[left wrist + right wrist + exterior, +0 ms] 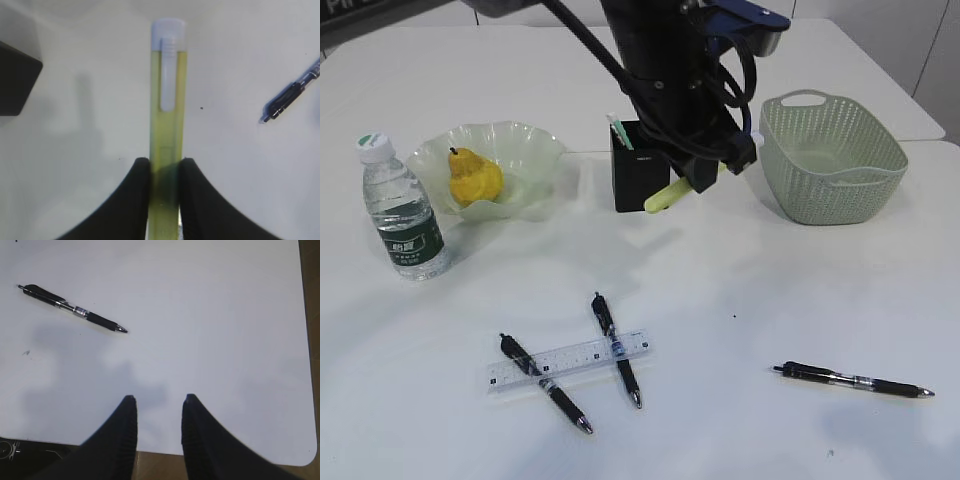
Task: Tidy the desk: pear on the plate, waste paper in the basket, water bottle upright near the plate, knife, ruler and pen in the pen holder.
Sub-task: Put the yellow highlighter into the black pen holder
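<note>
Yellow-green knife [167, 115] pinched in left gripper [166, 172] beside the holder [638, 170]; right gripper [158, 410] spread, empty.

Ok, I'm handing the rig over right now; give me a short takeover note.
Left gripper: shut on the yellow-green utility knife, beside the black square pen holder.
Right gripper: open, empty, above the white desk.
Done: yellow pear on the ruffled green glass plate; clear water bottle upright beside it.
Left: knife, clear plastic ruler, three black pens.
Grey-green basket: no paper seen.
</note>
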Controlling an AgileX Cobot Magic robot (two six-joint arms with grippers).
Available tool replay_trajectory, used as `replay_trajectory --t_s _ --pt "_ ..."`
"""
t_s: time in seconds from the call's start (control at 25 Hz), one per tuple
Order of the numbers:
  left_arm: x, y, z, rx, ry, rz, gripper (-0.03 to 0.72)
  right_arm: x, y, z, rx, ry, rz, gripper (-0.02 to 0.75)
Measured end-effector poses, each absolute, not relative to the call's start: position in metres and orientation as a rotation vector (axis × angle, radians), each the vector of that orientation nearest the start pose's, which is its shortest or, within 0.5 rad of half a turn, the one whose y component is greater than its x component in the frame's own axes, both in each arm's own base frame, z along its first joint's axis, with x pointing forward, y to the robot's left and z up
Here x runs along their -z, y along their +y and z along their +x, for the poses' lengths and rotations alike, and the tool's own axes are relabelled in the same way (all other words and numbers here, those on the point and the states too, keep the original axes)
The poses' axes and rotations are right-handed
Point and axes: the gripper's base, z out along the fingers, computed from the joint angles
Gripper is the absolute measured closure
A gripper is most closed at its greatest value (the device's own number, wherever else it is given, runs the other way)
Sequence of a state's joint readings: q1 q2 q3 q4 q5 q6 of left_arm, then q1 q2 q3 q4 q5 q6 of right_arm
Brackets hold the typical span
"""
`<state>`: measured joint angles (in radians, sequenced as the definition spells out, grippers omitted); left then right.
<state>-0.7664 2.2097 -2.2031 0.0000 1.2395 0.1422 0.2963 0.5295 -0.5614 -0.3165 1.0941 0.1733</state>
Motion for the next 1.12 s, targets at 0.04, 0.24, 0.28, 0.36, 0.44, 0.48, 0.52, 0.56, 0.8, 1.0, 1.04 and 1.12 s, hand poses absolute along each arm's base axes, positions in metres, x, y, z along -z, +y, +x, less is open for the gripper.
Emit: replay_trajectory --t_s 0.04,0.24,0.28,0.36,0.44,0.48,0.52,0.56,0.8,1.0,1.04,1.12 --pt "-0.289 -0.331 0.351 0.176 2.464 1.19 0.582 -0.279 -0.003 0.077 0.219 2.474 -0.226 0.477" --pt "-0.308 -0.311 0.36 0.177 2.455 1.12 0.582 -0.279 -0.003 0.077 0.219 2.474 -0.226 0.477" --pt "-0.311 -0.306 0.362 0.175 2.455 1.103 0.582 -0.279 -0.003 0.077 0.219 2.474 -0.226 0.477" --pt "-0.319 -0.297 0.366 0.174 2.451 1.069 0.582 -0.279 -0.003 0.077 0.219 2.474 -0.226 0.477" --pt "-0.325 -0.288 0.371 0.174 2.437 1.036 0.582 -0.279 -0.003 0.077 0.219 2.475 -0.224 0.477" --pt "-0.328 -0.284 0.374 0.175 2.426 1.018 0.582 -0.279 -0.003 0.077 0.219 2.475 -0.224 0.477" --pt "-0.331 -0.281 0.377 0.176 2.41 1.007 0.582 -0.279 -0.003 0.077 0.218 2.475 -0.221 0.477" --pt "-0.332 -0.278 0.379 0.177 2.397 0.993 0.582 -0.279 -0.003 0.077 0.217 2.475 -0.219 0.477" --pt "-0.338 -0.275 0.391 0.207 2.304 0.957 0.582 -0.279 -0.003 0.077 0.216 2.475 -0.217 0.477" --pt "-0.342 -0.278 0.395 0.224 2.234 0.939 0.582 -0.279 -0.003 0.077 0.214 2.475 -0.212 0.477" --pt "-0.343 -0.279 0.395 0.229 2.225 0.935 0.582 -0.279 -0.003 0.077 0.213 2.475 -0.209 0.477" --pt "-0.343 -0.279 0.396 0.25 2.22 0.924 0.582 -0.279 -0.003 0.077 0.213 2.475 -0.206 0.477"
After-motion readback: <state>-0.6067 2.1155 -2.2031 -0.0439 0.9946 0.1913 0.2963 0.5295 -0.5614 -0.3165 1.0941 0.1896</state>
